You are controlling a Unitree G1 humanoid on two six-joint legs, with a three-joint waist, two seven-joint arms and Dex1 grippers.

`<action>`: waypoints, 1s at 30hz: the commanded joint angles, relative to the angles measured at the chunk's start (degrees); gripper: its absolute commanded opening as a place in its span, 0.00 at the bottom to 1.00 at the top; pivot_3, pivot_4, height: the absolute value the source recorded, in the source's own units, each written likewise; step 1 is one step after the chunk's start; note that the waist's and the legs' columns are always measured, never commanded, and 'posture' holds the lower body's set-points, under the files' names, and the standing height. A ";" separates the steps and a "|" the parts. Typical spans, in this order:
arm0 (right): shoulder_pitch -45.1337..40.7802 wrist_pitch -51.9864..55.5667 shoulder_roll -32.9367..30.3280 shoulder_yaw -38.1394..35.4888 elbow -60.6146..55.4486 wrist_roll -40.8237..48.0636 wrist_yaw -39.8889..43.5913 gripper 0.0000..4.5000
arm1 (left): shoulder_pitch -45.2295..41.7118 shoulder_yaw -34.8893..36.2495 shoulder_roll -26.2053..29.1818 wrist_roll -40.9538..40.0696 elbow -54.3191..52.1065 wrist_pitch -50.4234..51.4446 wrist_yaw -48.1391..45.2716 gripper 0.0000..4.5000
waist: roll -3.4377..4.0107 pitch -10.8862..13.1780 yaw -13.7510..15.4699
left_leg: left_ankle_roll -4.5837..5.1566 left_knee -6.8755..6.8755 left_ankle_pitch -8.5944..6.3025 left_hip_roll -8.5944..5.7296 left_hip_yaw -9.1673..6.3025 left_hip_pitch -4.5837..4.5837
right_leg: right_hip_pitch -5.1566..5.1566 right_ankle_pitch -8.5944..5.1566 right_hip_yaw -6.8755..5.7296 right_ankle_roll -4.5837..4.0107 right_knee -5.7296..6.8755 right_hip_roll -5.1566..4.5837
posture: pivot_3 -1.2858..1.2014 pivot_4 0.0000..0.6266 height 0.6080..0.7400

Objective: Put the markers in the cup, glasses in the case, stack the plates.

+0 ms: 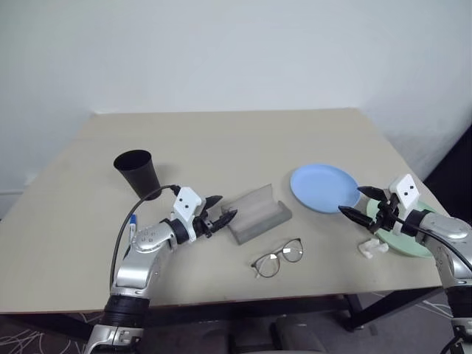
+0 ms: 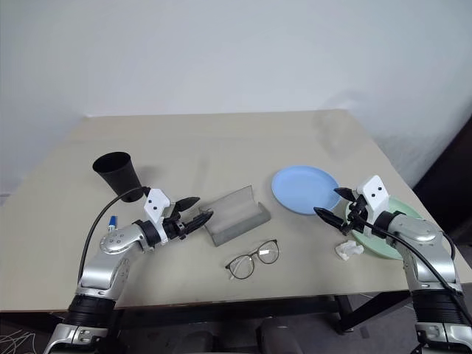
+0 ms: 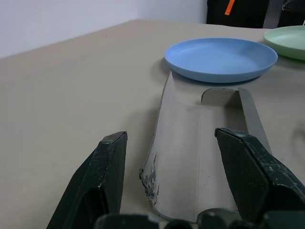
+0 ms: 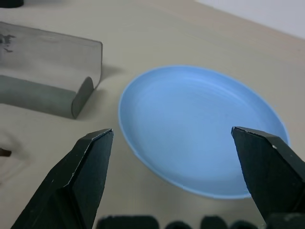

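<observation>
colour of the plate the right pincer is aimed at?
Light blue plate, plain, no pattern. Clearest in the right wrist view.

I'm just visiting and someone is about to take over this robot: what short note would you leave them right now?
Left hand: open, empty, pointing at the near end of the open grey case.
Right hand: open, empty, facing the blue plate.
Green plate lies partly under the right arm, beside the blue one. Glasses lie on the table in front of the case. Black cup stands far left; a marker lies behind the left arm.
Done: nothing yet.
Left: marker into cup, glasses into case, plates stacked.
</observation>
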 commanded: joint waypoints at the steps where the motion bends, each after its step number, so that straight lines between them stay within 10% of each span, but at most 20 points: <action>1: -0.17 0.87 -0.96 -0.29 -2.97 -0.71 -1.12 0.96 | -1.27 0.02 -0.59 -0.80 -2.21 -0.21 0.48 0.69 | 0.00 0.00 0.02 | 0.01 0.00 0.00 0.00 0.00 0.00 | 0.00 0.00 0.00 0.00 -0.02 0.00 | 0.52 0.00 1.00; 14: -0.61 4.68 -3.06 -1.10 -2.27 -7.37 -8.00 0.96 | -2.92 -0.88 -2.27 -0.25 0.30 -1.33 0.26 0.69 | 0.00 0.00 0.02 | 0.05 -0.01 -0.03 -0.03 0.01 -0.02 | 0.01 0.00 0.01 0.02 -0.06 -0.02 | 0.52 0.00 1.00; 30: -3.94 42.80 -3.79 -1.79 -12.12 -2.12 -14.90 0.96 | -4.45 -3.95 -0.92 -3.73 -3.04 2.70 -7.85 0.69 | 0.01 -0.01 0.01 | 0.12 -0.05 -0.07 -0.01 -0.02 -0.07 | 0.05 -0.01 0.00 0.05 -0.33 -0.01 | 0.52 0.00 1.00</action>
